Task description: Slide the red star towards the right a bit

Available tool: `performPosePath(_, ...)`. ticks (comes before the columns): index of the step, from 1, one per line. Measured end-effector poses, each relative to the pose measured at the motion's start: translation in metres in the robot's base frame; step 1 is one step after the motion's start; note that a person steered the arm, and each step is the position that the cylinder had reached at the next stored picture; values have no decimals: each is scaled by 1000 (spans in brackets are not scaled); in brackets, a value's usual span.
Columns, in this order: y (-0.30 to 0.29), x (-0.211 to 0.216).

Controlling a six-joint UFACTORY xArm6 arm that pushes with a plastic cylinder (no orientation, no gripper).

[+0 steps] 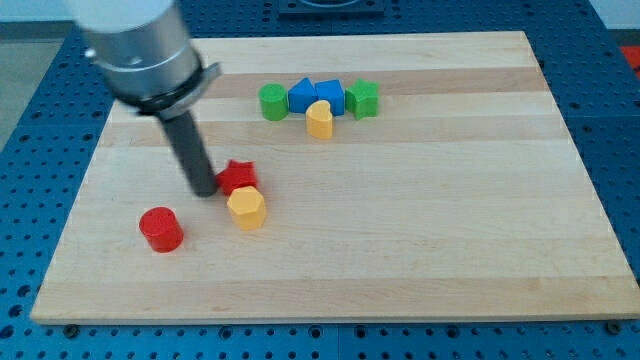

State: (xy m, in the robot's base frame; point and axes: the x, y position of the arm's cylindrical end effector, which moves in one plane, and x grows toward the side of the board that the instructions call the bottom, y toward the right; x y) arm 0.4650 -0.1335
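Nearest the camera sits the red cylinder [160, 229], toward the view's bottom left of the desk [430, 230], with the yellow hexagonal block [246, 208] just to its right. Our end effector is a plain dark rod with nothing to open or close, so it holds nothing; my tip [206, 190] rests against the view's left side of the red star [238, 177], touching it or very nearly so. That is the relation we care about: the star lies directly toward the view's right of the tip, which we judge to be the proper side for a short rightward push. The star has no clear long axis, so its heading matters little. One worry is the yellow hexagonal block, which sits touching or just below the star's lower edge and may be dragged along. Well apart, near the view's top, we see a cluster: a green round block [272, 102], two blue blocks [316, 95], a green star-shaped block [363, 99], and a yellow block [319, 119] just beneath them.
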Motion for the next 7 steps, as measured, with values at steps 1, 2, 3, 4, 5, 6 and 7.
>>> performPosePath(1,31,-14)
performPosePath(2,31,-14)
performPosePath(3,30,-13)
performPosePath(4,17,5)
performPosePath(5,53,5)
performPosePath(6,56,5)
performPosePath(7,56,5)
